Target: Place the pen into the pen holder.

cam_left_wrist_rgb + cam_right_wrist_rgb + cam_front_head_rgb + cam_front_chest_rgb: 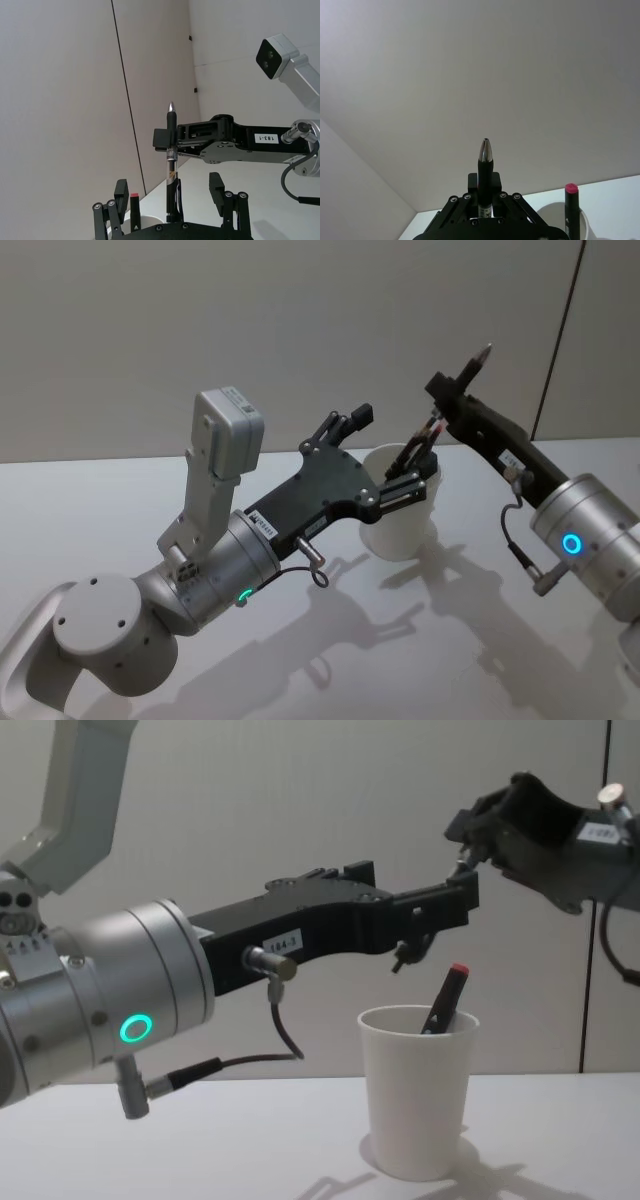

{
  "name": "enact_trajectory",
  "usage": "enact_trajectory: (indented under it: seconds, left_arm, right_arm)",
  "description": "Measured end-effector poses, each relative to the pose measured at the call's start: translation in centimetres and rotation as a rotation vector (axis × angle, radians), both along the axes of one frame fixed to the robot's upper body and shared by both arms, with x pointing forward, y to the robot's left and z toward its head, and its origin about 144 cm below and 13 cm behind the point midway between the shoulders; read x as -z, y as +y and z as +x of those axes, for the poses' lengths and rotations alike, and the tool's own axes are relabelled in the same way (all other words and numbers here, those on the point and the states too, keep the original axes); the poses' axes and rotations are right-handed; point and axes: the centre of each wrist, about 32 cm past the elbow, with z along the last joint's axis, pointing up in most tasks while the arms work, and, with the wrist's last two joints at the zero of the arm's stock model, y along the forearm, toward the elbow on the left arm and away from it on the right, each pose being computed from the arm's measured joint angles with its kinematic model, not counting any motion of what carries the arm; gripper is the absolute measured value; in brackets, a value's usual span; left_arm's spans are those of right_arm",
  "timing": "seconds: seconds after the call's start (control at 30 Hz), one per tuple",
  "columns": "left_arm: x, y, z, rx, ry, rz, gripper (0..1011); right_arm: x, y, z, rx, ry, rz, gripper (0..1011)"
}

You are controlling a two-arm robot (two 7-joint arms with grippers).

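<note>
Right gripper (452, 390), upper right of the head view, is clamped on the pen (170, 165), tip up, above and just right of the cup (398, 502) at frame center. Left gripper (170, 200) is spread wide, empty, its fingers either side of the pen's lower end over the cup. 1 red-capped marker (445, 1000) already leans inside. Step looks like carry and line-up; next move needs the pen brought over the rim, lowered, then let go.
</note>
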Motion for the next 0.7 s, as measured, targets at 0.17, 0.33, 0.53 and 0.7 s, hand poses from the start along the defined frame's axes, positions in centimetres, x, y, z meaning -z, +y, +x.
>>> enact_trajectory:
  seconds: [0.17,0.33,0.53,0.7]
  left_arm:
    - [0.0,0.0,0.0,0.000,0.000,0.000,1001]
    - [0.0,0.0,0.0,0.000,0.000,0.000,1001]
    - [0.0,0.0,0.0,0.000,0.000,0.000,1001]
    - [0.0,0.0,0.0,0.000,0.000,0.000,1001]
  right_arm:
    - [0.0,-0.5,0.1,0.015,-0.011,-0.020,129]
    - [0.1,-1.0,0.2,0.027,-0.029,-0.056,129]
    - [0.1,-1.4,0.3,0.035,-0.061,-0.107,129]
    - [0.2,-1.4,0.4,0.040,-0.095,-0.161,129]
